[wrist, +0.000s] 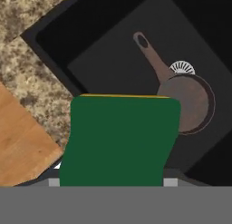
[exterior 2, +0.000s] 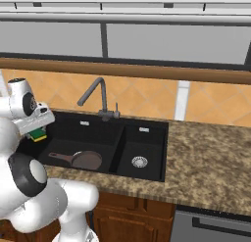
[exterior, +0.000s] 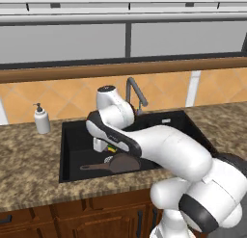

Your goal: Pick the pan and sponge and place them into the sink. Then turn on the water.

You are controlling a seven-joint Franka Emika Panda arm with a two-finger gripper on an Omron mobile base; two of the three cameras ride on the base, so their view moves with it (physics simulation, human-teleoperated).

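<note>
Now the granite counter [exterior 2: 211,157] frames the black sink [exterior 2: 147,160] with its 2 basins. Behind the divider rises the grey faucet [exterior 2: 95,91], with no stream at its spout. Inside the larger basin lies the pan [exterior 2: 86,160], flat on the bottom, handle pointing left in the right base view. Above that basin's left side the gripper [exterior 2: 37,133] hangs clamped on the sponge [wrist: 120,139], green face toward the hand camera.
</note>
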